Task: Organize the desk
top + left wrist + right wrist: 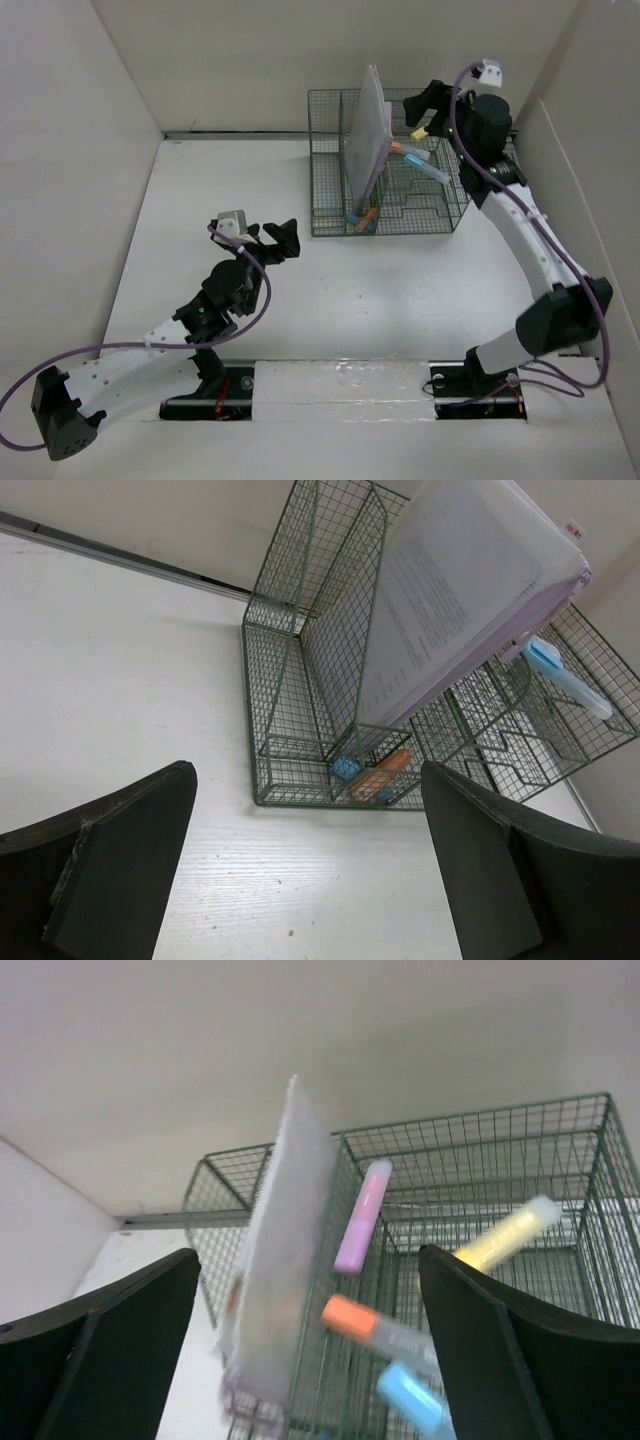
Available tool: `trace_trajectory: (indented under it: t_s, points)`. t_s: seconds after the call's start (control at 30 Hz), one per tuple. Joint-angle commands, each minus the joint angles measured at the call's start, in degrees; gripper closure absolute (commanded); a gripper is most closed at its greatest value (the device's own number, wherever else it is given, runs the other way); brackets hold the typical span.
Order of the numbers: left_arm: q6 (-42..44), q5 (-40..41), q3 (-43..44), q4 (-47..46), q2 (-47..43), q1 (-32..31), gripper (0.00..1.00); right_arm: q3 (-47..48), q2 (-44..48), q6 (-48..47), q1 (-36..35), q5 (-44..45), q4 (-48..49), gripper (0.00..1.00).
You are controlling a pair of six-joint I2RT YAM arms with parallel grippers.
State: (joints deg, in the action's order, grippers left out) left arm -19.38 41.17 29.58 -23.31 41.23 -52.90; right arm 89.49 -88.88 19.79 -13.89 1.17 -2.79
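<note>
We see the left pincer (283, 238) held well up over the middle of the table (380, 300), its two fingers (110, 870) spread wide with nothing between them; the white table lies right under it and runs on ahead and to both sides as far as the panel walls (250, 60). In the left wrist view bare table fills the gap between the fingers up to the dark green wire basket (300, 670), which stands on the table just beyond the fingertips and apart from them. The right pincer (425, 110) hangs above the far right part of that basket, likewise wide open and gripping nothing; here the table is below it, under the mesh. A sheaf of papers (365, 140) in a clear sleeve stands on edge in the basket, tilted. To its right are a yellow marker (510, 1235), nearest the right pincer, a pink marker (362, 1215), an orange-capped marker (352, 1317) and a light blue marker (410, 1395); the right wrist view is blurred, so we cannot tell whether the pink marker rests on the wire. A small orange thing (385, 775) and a small blue thing (345, 768) lie on the basket floor at the foot of the papers.
</note>
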Motion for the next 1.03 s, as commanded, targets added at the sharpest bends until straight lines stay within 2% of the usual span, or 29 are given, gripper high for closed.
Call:
trace_trajectory:
  t_s: [0.0, 0.03, 0.1, 0.2, 0.23, 0.4, 0.57, 0.7, 0.77, 1.0]
  points:
    - [0.22, -0.73, -0.58, -2.27, -1.15, -0.18, 0.09, -10.3, 13.21, 0.16, -2.72, 0.59, 11.66, 0.05]
    - [0.3, -0.91, -0.67, -2.27, -1.33, -0.18, 0.09, -13.18, 16.17, 0.16, -3.42, 0.5, 12.71, 0.0]
    - [-0.05, -1.35, -0.58, -2.35, -2.03, -0.18, 0.09, -22.11, 25.01, -0.1, -6.05, 0.5, 16.4, 0.0]
    - [-0.57, -2.14, -0.4, -1.91, -3.17, -0.18, 0.09, -29.27, 33.66, -1.51, -9.91, 0.76, 18.25, 0.0]
    - [-0.84, -2.41, -0.32, -1.48, -3.7, -0.18, 0.09, -32.77, 39.52, -2.03, -10.71, 1.63, 17.99, 0.0]
    - [-2.15, -4.07, 1.53, -0.34, -9.57, -0.18, 0.09, -39.83, 57.65, -5.46, -14.84, -0.73, 15.89, 0.0]
    - [-4.97, -5.13, 0.56, 0.81, -18.29, -0.18, 0.09, -43.87, 75.94, -5.82, -16.26, 4.37, 12.11, 0.0]
    - [-6.11, -6.19, -0.4, 0.63, -25.05, -0.18, 0.09, -44.49, 81.66, -5.82, -16.26, 7.7, 11.23, 0.0]
    - [-6.29, -6.63, -0.14, 1.07, -26.02, -0.71, 0.09, -43.62, 81.59, -5.82, -16.26, 7.8, 9.83, 0.0]
    - [-6.99, -9.08, 3.54, 4.15, -23.93, -0.71, 0.07, -40.36, 74.21, -5.2, -16.26, 3.68, 7.62, 0.0]
